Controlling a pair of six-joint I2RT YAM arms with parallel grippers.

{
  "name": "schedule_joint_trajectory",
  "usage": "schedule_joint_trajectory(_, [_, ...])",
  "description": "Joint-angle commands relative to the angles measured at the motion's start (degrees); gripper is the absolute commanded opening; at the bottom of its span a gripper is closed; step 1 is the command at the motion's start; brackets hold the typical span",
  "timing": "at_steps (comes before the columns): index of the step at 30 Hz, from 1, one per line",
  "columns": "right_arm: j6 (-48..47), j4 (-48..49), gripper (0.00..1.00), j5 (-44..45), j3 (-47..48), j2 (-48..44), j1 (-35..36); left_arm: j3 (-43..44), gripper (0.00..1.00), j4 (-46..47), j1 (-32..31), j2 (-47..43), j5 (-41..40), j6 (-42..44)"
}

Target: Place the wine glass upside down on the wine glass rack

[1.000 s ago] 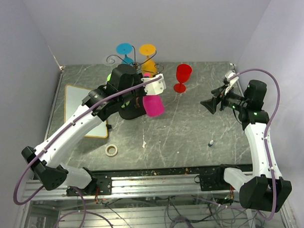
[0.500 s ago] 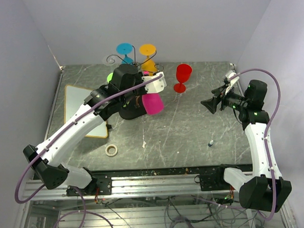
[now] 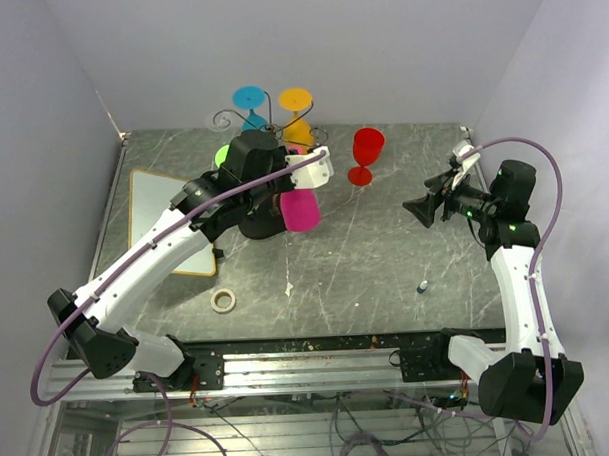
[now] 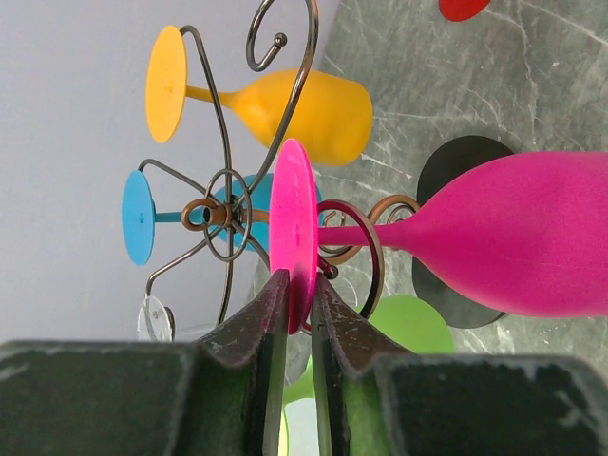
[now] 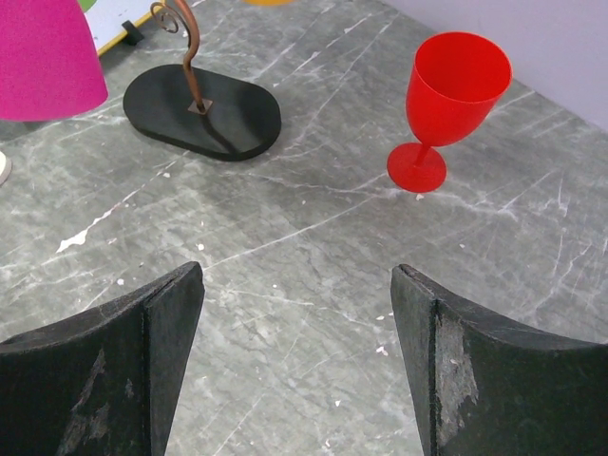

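Grey marbled table (image 3: 366, 266) below a pale wall, pink wine glass (image 4: 513, 233) hanging bowl-down on the wine glass rack (image 4: 228, 214) near the far edge.

Stem threaded through a copper curl of the rack, foot on top, bowl above the black oval base. Left gripper (image 4: 299, 285) at the foot, fingers narrowly apart with the pink disc between them, close against both faces; impossible to tell whether pressing or just clear. Orange glass (image 4: 313, 114), blue glass (image 4: 138, 217) and green glass (image 4: 410, 328) on other arms. Right gripper (image 5: 296, 275) well apart toward the right edge, fingers spread wide, holding nothing, facing a red glass (image 5: 456, 85) upright on the table right of the rack.
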Motion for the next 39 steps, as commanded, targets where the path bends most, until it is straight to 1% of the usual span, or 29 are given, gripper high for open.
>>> schedule_joint_trajectory(1, [0.3, 1.4, 0.80, -0.7, -0.8, -1.0, -0.5, -0.4, 0.25, 0.3, -0.2, -1.1, 0.4, -0.5])
schedule_joint_trajectory(8, [0.4, 1.4, 0.80, -0.8, -0.8, -1.1, -0.9, -0.5, 0.26, 0.4, -0.2, -2.4, 0.5, -0.4])
schedule_joint_trajectory(12, [0.4, 1.5, 0.80, -0.8, -0.9, -1.0, -1.0, -1.4, 0.31, 0.7, -0.2, -3.2, 0.2, 0.0])
schedule_joint_trajectory(25, [0.7, 1.7, 0.80, -1.1, -1.2, -1.0, -1.8, -2.7, 0.37, -0.2, -0.2, -5.1, 0.2, 1.3])
schedule_joint_trajectory(32, [0.9, 2.1, 0.80, -1.4, -1.3, -1.1, -2.2, -3.8, 0.45, -0.8, -0.3, -7.0, 1.1, 1.8])
schedule_joint_trajectory(39, [1.0, 2.1, 0.80, -1.4, -1.4, -0.9, -2.3, -1.4, 0.55, -4.2, -0.2, -8.3, 5.2, 0.1])
